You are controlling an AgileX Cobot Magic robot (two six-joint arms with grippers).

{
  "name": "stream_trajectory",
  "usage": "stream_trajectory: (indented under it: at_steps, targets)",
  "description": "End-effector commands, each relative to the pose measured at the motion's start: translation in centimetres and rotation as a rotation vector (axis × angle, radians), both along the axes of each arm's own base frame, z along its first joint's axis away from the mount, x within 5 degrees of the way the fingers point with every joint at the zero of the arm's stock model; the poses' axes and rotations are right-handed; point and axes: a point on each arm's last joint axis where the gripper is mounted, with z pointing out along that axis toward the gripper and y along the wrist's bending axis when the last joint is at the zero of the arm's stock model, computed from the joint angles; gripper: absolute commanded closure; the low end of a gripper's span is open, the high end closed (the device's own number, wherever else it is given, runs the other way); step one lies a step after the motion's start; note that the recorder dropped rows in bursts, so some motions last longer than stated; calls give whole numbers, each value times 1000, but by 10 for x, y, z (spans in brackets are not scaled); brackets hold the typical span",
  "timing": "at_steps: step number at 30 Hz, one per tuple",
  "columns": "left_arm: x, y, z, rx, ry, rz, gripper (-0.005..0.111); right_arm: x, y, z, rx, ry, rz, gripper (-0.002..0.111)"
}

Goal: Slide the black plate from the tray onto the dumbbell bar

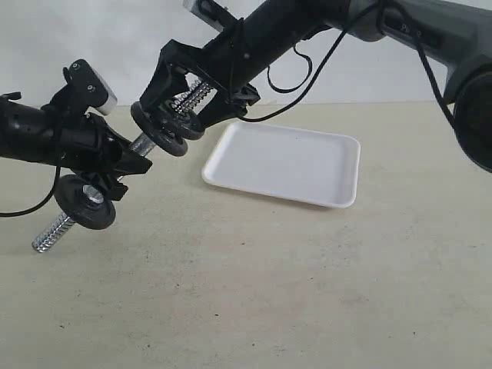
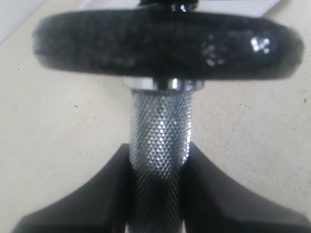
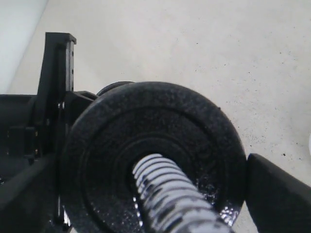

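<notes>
The left gripper (image 2: pixel 158 194) is clamped on the knurled middle of the dumbbell bar (image 2: pixel 160 121). The right gripper (image 3: pixel 153 189), jaws wide, grips the rim of the black plate (image 3: pixel 194 126) sitting on that bar

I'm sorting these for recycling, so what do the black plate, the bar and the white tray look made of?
Black plate: probably cast iron, pebbly black coating with small glints.
Dumbbell bar: apparently chromed steel, bright knurled grip and threads.
Tray: likely thin plastic or foam, smooth matte white.
</notes>
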Motion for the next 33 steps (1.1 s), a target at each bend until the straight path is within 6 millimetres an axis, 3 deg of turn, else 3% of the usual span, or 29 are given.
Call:
stream_trajectory:
  at_steps: [1,4,7,10,12,13,20,23,33]
  targets:
    - [1,-8,33,-142,-62,12,102,-9,5,24,86,-18,32,108]
    - [1,-8,33,-141,-62,14,102,-9,5,24,87,-24,37,107]
    - [1,-8,33,-141,-62,14,102,-9,5,24,85,-48,53,93]
    - [1,-8,33,-141,-62,14,102,-9,5,24,83,-49,53,55]
    - [1,-8,33,-141,-62,14,102,-8,5,24,80,-25,36,8]
    - [1,-8,33,-141,-62,14,102,-8,4,23,71,-35,40,5]
    - [1,-8,32,-138,-63,18,102,-8,3,23,65,-45,44,25]
    - [3,-4,31,-116,-63,60,102,-2,-6,25,66,-52,24,37]
    - [4,-2,30,-107,-58,91,102,35,-85,36,79,-45,-170,87]
